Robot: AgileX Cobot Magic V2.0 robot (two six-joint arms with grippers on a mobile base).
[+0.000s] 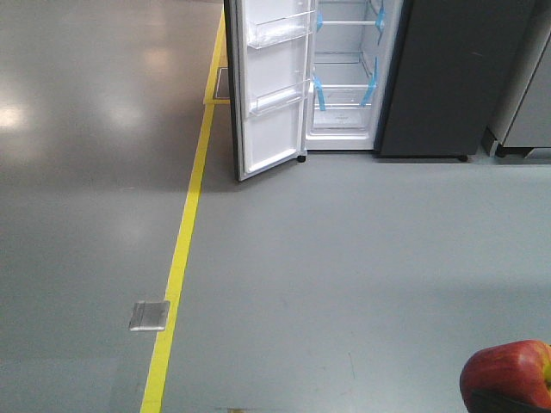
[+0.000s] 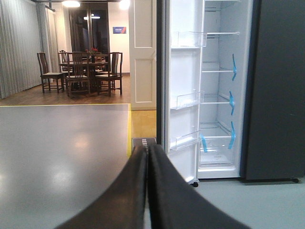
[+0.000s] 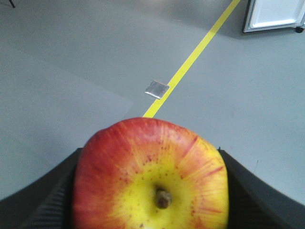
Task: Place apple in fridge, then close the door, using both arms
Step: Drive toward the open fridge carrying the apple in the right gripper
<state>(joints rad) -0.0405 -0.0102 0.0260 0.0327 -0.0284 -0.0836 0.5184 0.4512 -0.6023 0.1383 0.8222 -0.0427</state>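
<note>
While the apple [image 3: 152, 176] sits clamped between the right jaws, low at the near edge of the front view w/ its stem facing the wrist cam, here's the read: firm, round, glossy skin, so prob. slippery and apt to bruise if squeezed hard; light enough for one arm. Grip looks sound: black pads [image 3: 52, 200] on opposite flanks across the widest part, which is where I'd hold it, moderate force only. Left jaws, in the left wrist view, are pressed shut w/ nothing between them, pointing toward the fridge. Ahead, grey floor [image 1: 344, 258], a small metal plate [image 1: 148, 315] just beside the yellow line [image 1: 185, 241]. Further on, the door [image 1: 271, 129] stands swung wide, clear bins on its white lining, and the fridge [image 1: 344, 77] shows glass shelves w/ blue tape. Apple's well apart from any shelf; placing not yet begun, I'd judge.
</note>
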